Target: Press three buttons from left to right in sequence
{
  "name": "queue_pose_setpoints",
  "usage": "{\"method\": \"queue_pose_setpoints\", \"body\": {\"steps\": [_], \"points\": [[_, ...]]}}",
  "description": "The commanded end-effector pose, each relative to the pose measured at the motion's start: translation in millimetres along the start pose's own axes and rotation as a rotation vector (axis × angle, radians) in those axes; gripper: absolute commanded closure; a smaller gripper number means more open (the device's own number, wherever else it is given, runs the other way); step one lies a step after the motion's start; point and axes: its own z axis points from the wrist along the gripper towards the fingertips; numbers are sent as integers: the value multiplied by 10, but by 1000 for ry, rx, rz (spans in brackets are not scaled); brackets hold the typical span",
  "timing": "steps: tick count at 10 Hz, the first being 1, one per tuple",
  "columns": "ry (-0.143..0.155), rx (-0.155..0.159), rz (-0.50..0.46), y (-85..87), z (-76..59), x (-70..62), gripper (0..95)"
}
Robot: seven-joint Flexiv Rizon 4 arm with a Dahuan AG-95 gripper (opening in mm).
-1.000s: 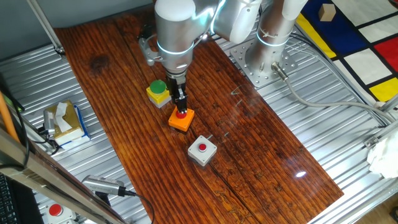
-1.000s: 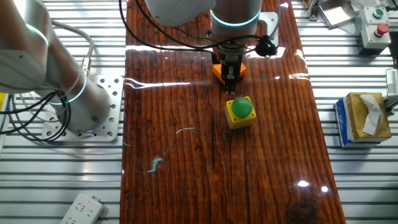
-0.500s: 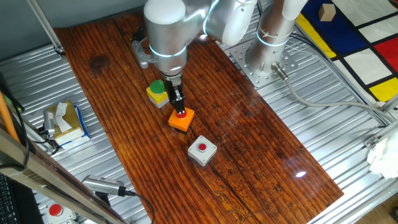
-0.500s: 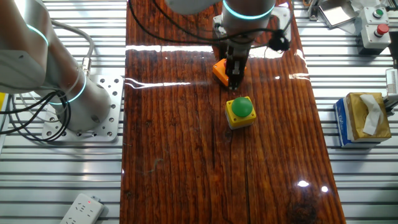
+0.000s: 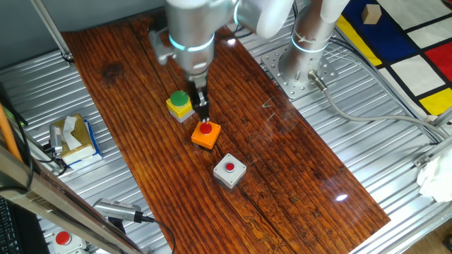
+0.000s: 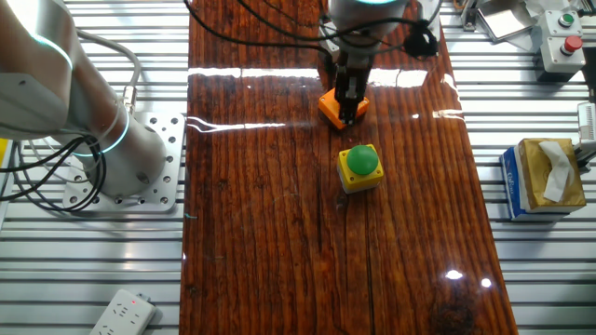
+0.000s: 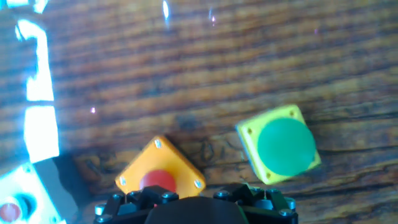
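Buttons are sitting in a diagonal row on the wooden bench (image 5: pixel 296 169): the yellow box with green cap (image 5: pixel 180 104), the orange box with red cap (image 5: pixel 205 133) just beside it, and the grey box with red cap (image 5: pixel 229 171) a little further along. In one fixed view the claw (image 5: pixel 203 115) is hanging above the gap between the yellow and orange boxes, its tip clear of the red cap; half a second ago the tip was resting on that cap, so the claw is now lifting away and the arm body is sitting higher in the frame. In the other fixed view the claw (image 6: pixel 348 113) is overlapping the orange box (image 6: pixel 339 104), with the yellow box (image 6: pixel 359 167) lying nearer the camera. In the hand view the orange box (image 7: pixel 160 176) is showing at the lower edge and the yellow box (image 7: pixel 278 144) to its right, apart from it. Whether the claw is released or clenched cannot be told from any view. A tissue box (image 5: pixel 73 137) is lying off the bench on the metal surface.
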Motion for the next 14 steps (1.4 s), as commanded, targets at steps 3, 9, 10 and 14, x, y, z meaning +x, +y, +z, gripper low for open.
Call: {"method": "queue_pose_setpoints", "body": {"steps": [3, 9, 10, 14], "points": [[13, -1, -38, -173, -181, -150, 190], [22, -2, 1, -231, -226, -171, 190], [21, -1, 5, -232, -227, -170, 190], [20, 1, -28, -230, -228, -170, 190]]}}
